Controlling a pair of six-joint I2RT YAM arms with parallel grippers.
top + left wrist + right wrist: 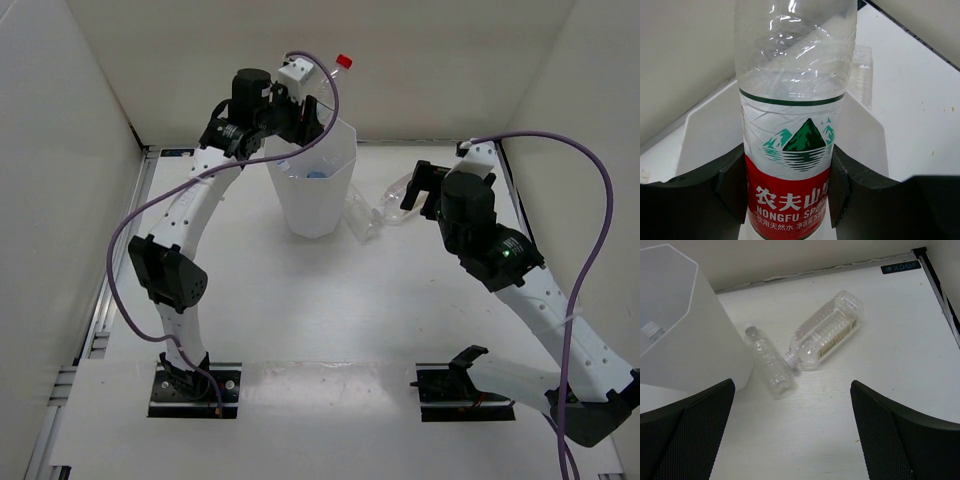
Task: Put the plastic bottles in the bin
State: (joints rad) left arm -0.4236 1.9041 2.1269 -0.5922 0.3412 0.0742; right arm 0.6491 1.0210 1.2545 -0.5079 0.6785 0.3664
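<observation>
Red-labelled bottle (790,150) at the drop-off step. Clamped at the label band between the closed jaws of the left gripper (787,200), with red cap (344,61) pointing up and away toward the back wall (450,60). Held high over the far side of the bin (318,205); cannot tell from above whether wholly within the opening.

Calls next for centring over the mouth, then parting the jaws for a clean drop clear of the rim.

Pose of left arm (190,215): rises in a tall arch from its base, with wrist bent over the bin.

Inside the bin, something blue at the bottom, probably the blue-labelled bottle (315,176).

On the worktop (330,320), just right of the bin: plain clear bottle (767,365), almost against the bin wall, and larger white-capped bottle (827,337), with cap touching or nearly touching the plain one's side.

Right gripper (792,410): jaws spread wide, holding nothing, hovering above that pair.

Pose of right arm (540,300): stretched forward, wrist tilted down toward them, likely lined up for the following pick.
</observation>
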